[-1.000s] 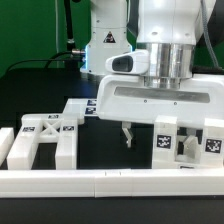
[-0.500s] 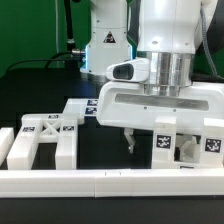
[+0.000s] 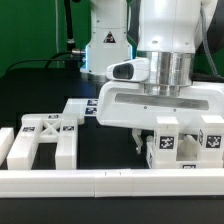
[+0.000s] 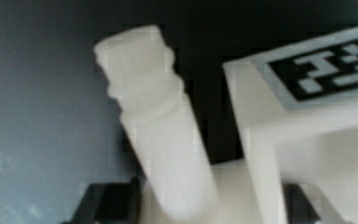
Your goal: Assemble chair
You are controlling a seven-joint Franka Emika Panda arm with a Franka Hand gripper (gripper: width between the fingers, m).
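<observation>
The gripper [image 3: 150, 147] pinches a white post [image 4: 158, 110] of the tagged chair frame [image 3: 180, 143], close to the rail [image 3: 100, 181]; bare table [image 3: 105, 140] lies beside it.

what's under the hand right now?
A tagged white chair part sits below the hand; the wrist view shows a white peg beside it. Whether the fingers touch either is covered.

The X-braced frame [image 3: 48, 140] at the exterior view's lower left is matt white plastic, and so is the tagged frame [image 3: 192, 130] at the lower right. The border rail [image 3: 100, 182] looks alike. The table [image 3: 105, 135] is black and matt. The arm housing [image 3: 165, 25] is glossy white plastic, and the wrist ring [image 3: 168, 68] is silvery metal. In the wrist view, the leg [image 4: 158, 120] looks dull white and faintly ridged.
</observation>
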